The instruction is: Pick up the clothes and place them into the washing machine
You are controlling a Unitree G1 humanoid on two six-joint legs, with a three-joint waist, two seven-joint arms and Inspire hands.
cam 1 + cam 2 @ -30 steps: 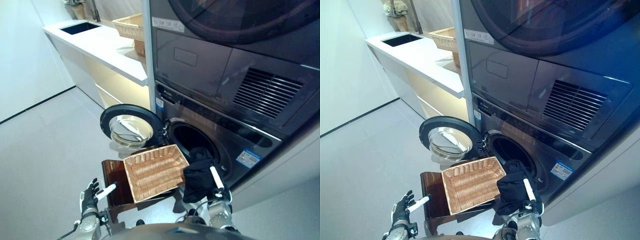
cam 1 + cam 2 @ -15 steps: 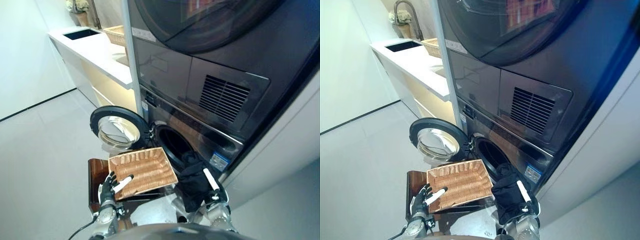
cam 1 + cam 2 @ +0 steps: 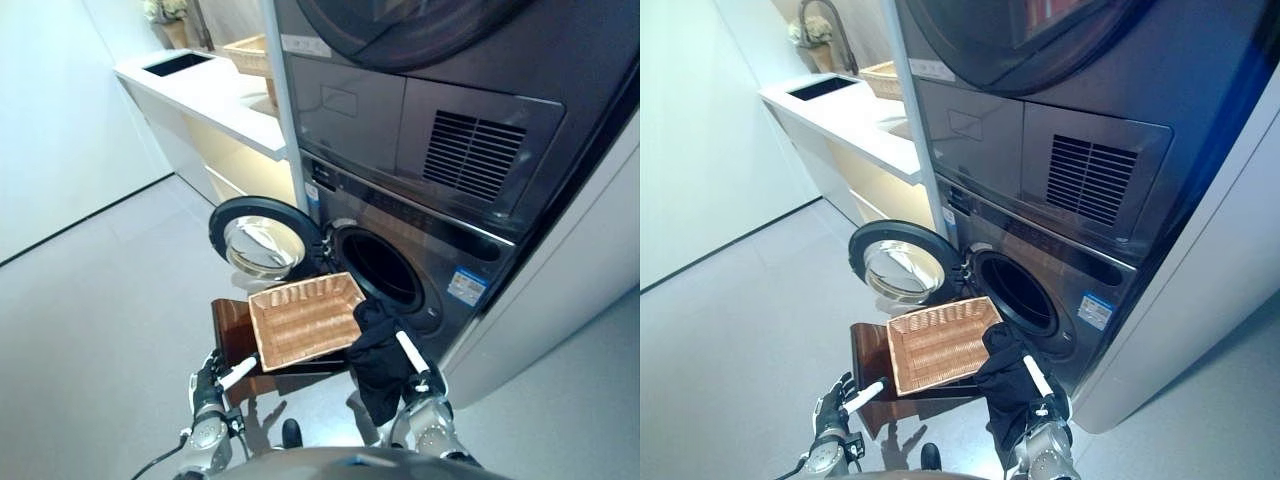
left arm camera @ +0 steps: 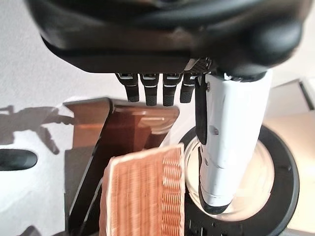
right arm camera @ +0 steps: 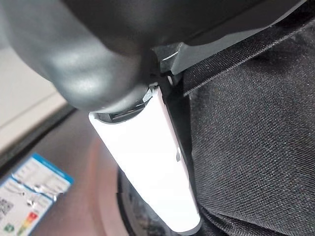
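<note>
A black garment (image 3: 378,350) hangs bunched in my right hand (image 3: 420,384), which is shut on it just below and in front of the washing machine's round opening (image 3: 385,268). The right wrist view shows the cloth (image 5: 246,147) pressed against the white-covered thumb (image 5: 157,162). The washer's door (image 3: 262,236) stands swung open to the left. My left hand (image 3: 207,385) is open and empty, low at the left, near the stool. Its fingers (image 4: 155,91) are relaxed in the left wrist view.
A wicker basket (image 3: 305,320) with nothing in it lies on a brown wooden stool (image 3: 232,330) in front of the open door. A dryer (image 3: 440,130) is stacked above the washer. A white counter (image 3: 215,90) with a sink and another basket runs along the left.
The camera has shifted, so the whole scene sits differently. My left hand now shows below the basket instead of over its edge. My right hand still holds the black garment by the opening.
</note>
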